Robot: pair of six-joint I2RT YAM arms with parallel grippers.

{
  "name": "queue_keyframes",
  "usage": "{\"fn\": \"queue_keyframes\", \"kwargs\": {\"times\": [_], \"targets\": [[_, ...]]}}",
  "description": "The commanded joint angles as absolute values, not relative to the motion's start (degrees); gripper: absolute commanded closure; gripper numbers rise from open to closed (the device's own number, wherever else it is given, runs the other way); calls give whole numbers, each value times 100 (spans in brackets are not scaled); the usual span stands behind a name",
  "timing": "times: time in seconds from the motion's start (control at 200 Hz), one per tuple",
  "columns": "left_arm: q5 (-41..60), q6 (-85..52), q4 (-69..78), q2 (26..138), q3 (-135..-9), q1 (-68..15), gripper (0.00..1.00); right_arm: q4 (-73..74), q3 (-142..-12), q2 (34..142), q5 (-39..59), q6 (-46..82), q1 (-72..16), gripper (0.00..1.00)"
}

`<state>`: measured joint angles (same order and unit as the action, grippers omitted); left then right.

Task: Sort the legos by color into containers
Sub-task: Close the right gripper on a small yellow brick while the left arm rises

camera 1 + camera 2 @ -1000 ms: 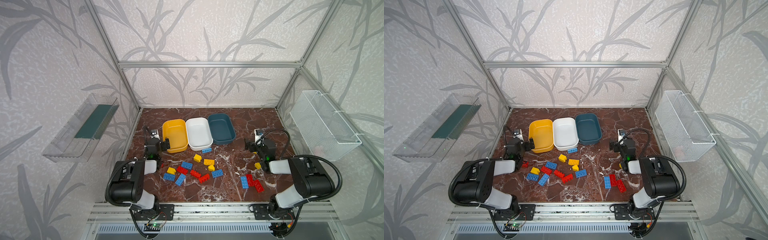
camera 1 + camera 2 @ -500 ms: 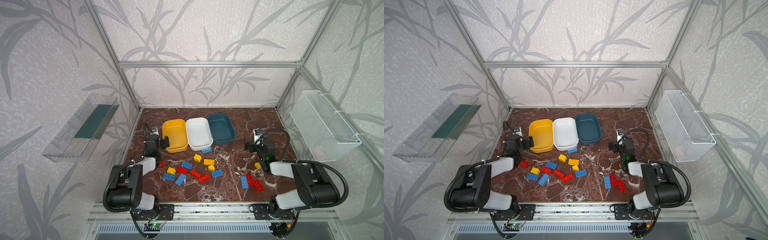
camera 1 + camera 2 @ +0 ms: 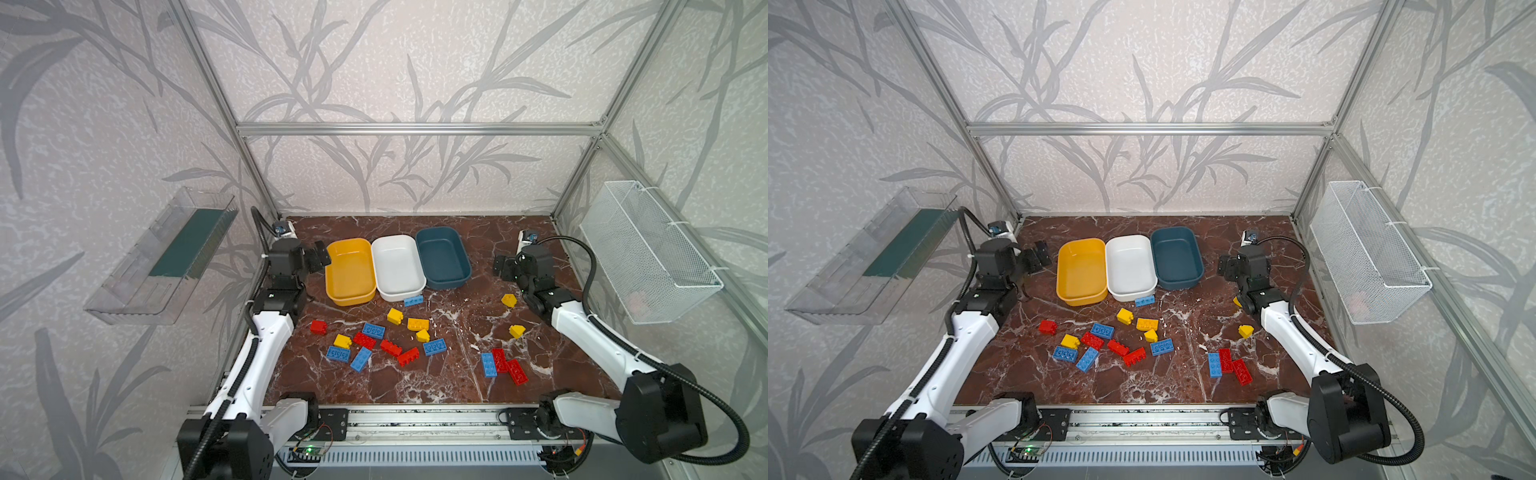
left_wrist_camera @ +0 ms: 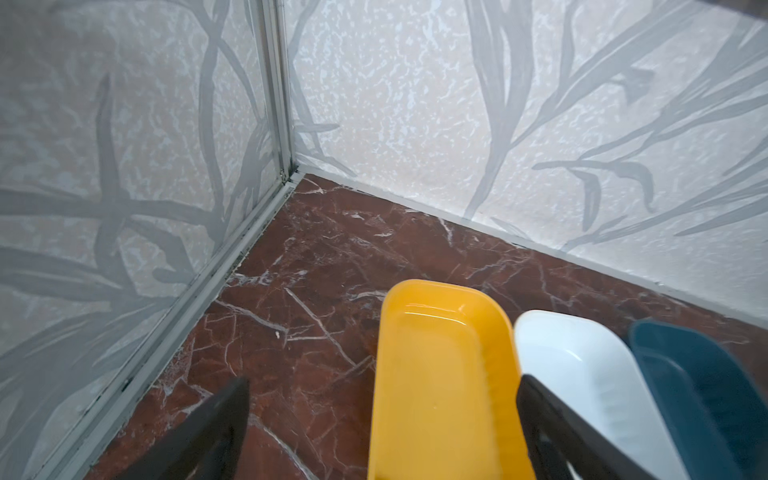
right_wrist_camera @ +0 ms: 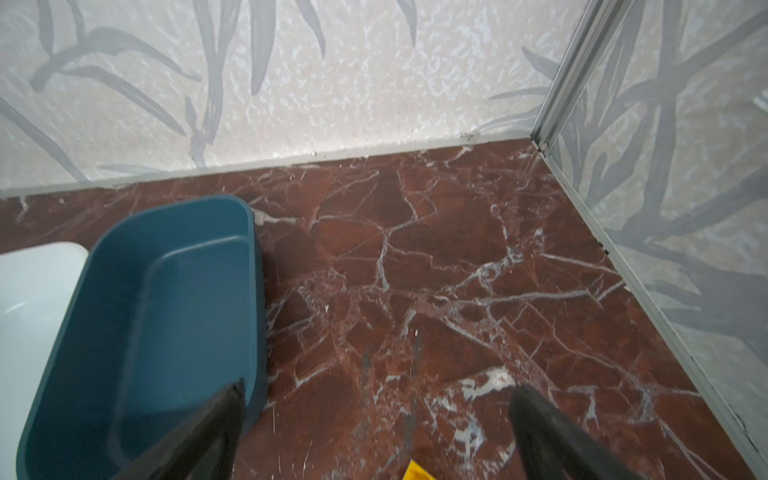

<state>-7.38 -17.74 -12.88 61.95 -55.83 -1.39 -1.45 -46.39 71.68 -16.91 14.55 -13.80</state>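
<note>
Red-brown marble tabletop [image 3: 415,232] is shown in both top views, and the white tub [image 3: 398,266] is taken as the marker. The yellow tub [image 3: 350,270] is set just beside it on the left, the teal tub [image 3: 442,257] just beside it on the right. The legos [image 3: 390,347] are scattered on the marble in front of the white tub, toward the camera. One blue brick [image 3: 413,300] is parked right at its front wall. A red-and-blue cluster [image 3: 500,359] is laid out further to the front right. The left gripper [image 3: 318,259] is held left of the white tub, next to the yellow one. The right gripper [image 3: 505,266] is held to its right, beyond the teal one.

Over to the left wrist view: the dark fingers [image 4: 208,428] are spread wide. Only marble and the yellow tub's end are framed between them, with the white tub alongside.

Right wrist view now: the jaws are likewise parted wide and mostly bare marble is seen between them. The teal tub is seen on the white tub's side, and a sliver of a yellow brick [image 5: 415,471] is seen on the table at the bottom edge.
</note>
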Motion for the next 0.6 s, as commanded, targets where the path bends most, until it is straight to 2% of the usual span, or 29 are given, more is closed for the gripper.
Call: {"fn": "queue_keyframes", "kwargs": {"times": [0.0, 0.31, 0.44, 0.595], "targets": [[-787, -2315, -3448, 6026, -6162, -379, 1, -1634, -4755, 7149, -1939, 2133, -1475, 1], [-181, -2478, -3808, 5551, -5813, -1051, 1, -2247, -4663, 7732, -1900, 2936, -1425, 3], [-77, -2392, -3834, 5446, -5577, -1134, 1, -2244, -4550, 7946, -1864, 3243, -1399, 8], [-13, -2354, -3806, 5387, -5597, -1169, 1, -2123, -4464, 8332, -1887, 3538, -1168, 17]]}}
